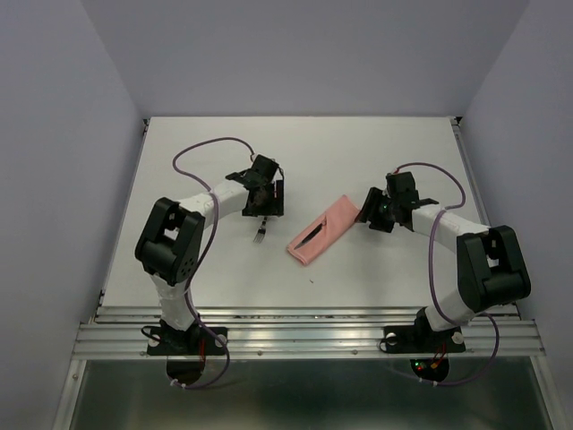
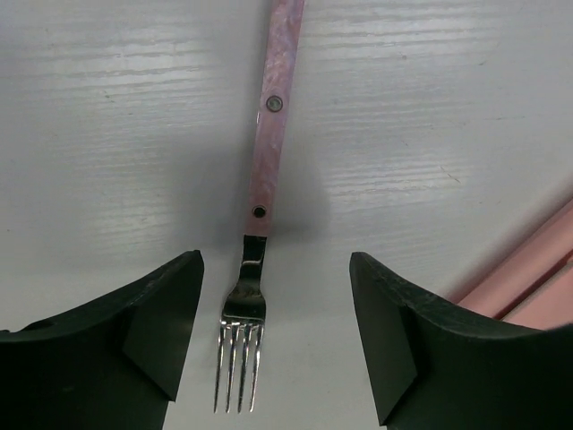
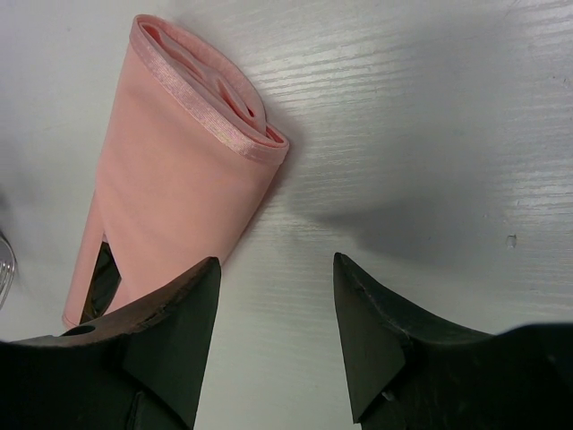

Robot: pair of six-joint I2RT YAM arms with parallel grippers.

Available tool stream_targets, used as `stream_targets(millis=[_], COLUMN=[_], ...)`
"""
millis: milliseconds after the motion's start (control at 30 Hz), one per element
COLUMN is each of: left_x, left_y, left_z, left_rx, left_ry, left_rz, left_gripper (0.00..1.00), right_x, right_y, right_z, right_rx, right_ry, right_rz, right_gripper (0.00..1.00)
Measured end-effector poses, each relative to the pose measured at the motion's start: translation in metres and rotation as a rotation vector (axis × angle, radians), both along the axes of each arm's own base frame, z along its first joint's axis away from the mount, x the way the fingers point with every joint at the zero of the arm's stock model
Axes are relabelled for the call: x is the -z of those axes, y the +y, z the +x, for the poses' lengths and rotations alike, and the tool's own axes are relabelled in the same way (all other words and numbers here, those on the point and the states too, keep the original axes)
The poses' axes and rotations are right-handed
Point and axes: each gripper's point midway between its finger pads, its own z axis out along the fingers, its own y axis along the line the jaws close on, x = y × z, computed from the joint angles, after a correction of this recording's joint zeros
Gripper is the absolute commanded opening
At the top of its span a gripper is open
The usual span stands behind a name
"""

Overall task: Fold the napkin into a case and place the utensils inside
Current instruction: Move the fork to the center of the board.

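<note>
1. Nearest us, low in the left wrist view, the left gripper [image 2: 276, 269] has its fingers spread wide. They sit either side of the fork's neck and pinch nothing.
2. The fork [image 2: 269, 143] lies flat on the white table [image 1: 358, 152]. Its tines point down-frame between those fingers and its pink riveted handle runs up to the top edge.
3. Over to the right wrist view: the right gripper [image 3: 276, 264] is spread too, and empty, with bare table between its fingers.
4. Just past its left finger, in the upper left, is the case [image 3: 179, 152]. The salmon napkin is folded into a long flat pocket with its layered end showing.
5. From overhead the case lies slanted at mid-frame between the two grippers, and the fork sits apart to its left.
6. There's a dark slit along the case. I can't tell whether that's a utensil inside or just shadow.
7. My read is that the folding is done and loading is the step in hand.
8. The next move would be to lower the left gripper, close on the thin handle, and slide the fork into the mouth. The right gripper would likely need to steady the cloth.
</note>
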Motion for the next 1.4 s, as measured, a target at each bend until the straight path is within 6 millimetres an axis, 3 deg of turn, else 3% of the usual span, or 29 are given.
stream_targets(millis=[233,400,467,500,767,933,967,1067,1200,1400], left_x=[0.018,0.023,0.023,0.023,0.012,-0.022,-0.029,-0.041,-0.038,-0.031], left_y=[-0.004,0.0,0.0,0.0,0.005,-0.019,-0.027,-0.053,-0.076,-0.088], left_z=[0.012,0.018,0.02,0.02,0.014,-0.002,-0.006,-0.025,-0.057,-0.09], left_rx=[-0.003,-0.008,-0.008,-0.001,0.073,0.22,0.254,0.372,0.51,0.628], left_ry=[0.011,0.006,0.006,0.004,-0.016,-0.063,-0.077,-0.099,-0.071,-0.016], left_rz=[0.089,0.134,0.139,0.141,0.233,0.226,0.218,0.21,0.213,0.215], left_gripper=[0.63,0.43,0.21,0.0,0.0,0.0,0.0,0.0,0.0,0.0], right_x=[0.003,0.002,0.003,0.003,-0.004,-0.005,-0.005,-0.007,-0.013,-0.008], right_y=[-0.001,-0.001,-0.001,-0.001,-0.004,-0.01,-0.011,-0.012,-0.011,-0.007], right_z=[-0.004,-0.006,-0.006,-0.006,-0.003,0.003,0.007,0.022,0.054,0.094], right_rx=[0.006,0.009,0.01,0.011,0.031,0.083,0.094,0.123,0.154,0.182], right_ry=[0.007,0.003,0.002,0.004,-0.021,-0.028,-0.03,-0.038,-0.06,-0.073], right_rz=[0.002,0.005,0.006,0.007,-0.001,-0.02,-0.026,-0.039,-0.051,-0.056], right_gripper=[0.59,0.59,0.59,0.59,0.59,0.52,0.46,0.38,0.19,0.12])
